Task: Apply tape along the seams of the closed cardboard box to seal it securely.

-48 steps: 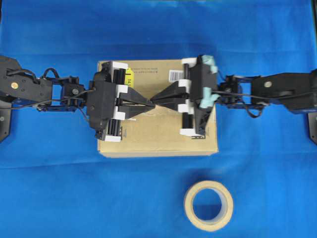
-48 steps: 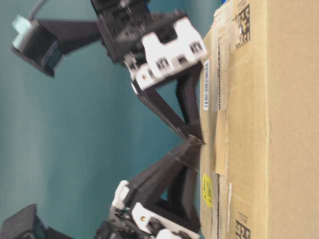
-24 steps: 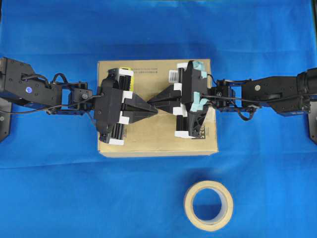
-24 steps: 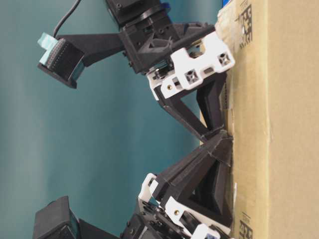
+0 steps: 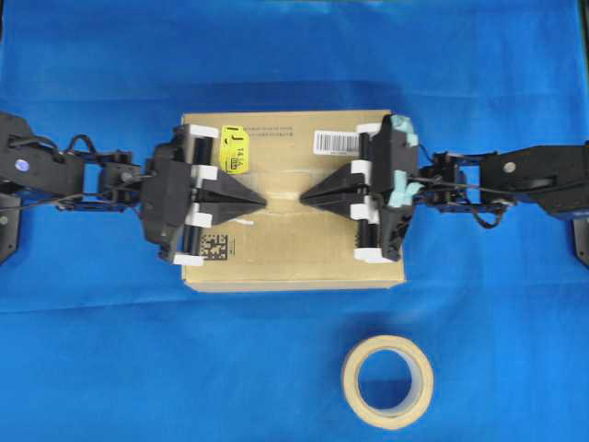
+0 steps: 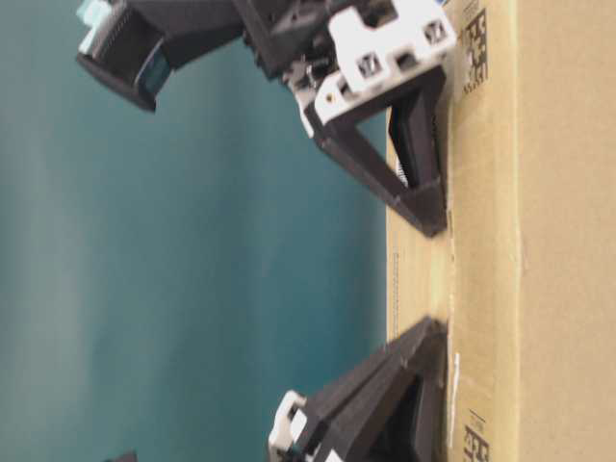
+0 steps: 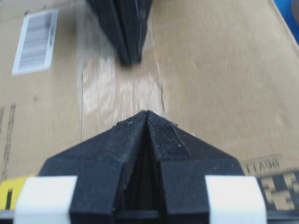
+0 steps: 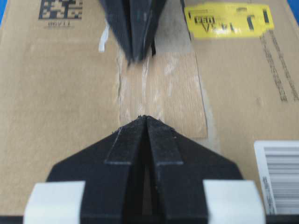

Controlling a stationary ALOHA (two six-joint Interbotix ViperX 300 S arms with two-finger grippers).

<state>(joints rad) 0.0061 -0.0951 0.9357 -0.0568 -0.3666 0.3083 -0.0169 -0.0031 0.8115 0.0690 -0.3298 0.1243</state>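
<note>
A blue cloth covers the table [image 5: 92, 368], and the cardboard box [image 5: 294, 262] sits mid-table with bare cloth open on every side. A beige tape roll [image 5: 387, 381] lies flat well off the box's near edge. On the box top, the left gripper [image 5: 263, 200] and right gripper [image 5: 302, 200] face each other tip to tip, a short gap of lid between them. Both sets of fingers are pressed fully together and hold nothing.

The tape [image 7: 119, 95], a squarish tan piece, lies flat on the box's middle, filling that gap, its ends under or right at the two tips. The seams themselves are hidden beneath it.

The wrist views show the tape's ribbed sheen and its edges. The table-level view shows both tips down on the lid. Overhead, the yellow sticker [image 5: 236, 149] and barcode label [image 5: 337, 141] flank the tape toward the box's far edge.
</note>
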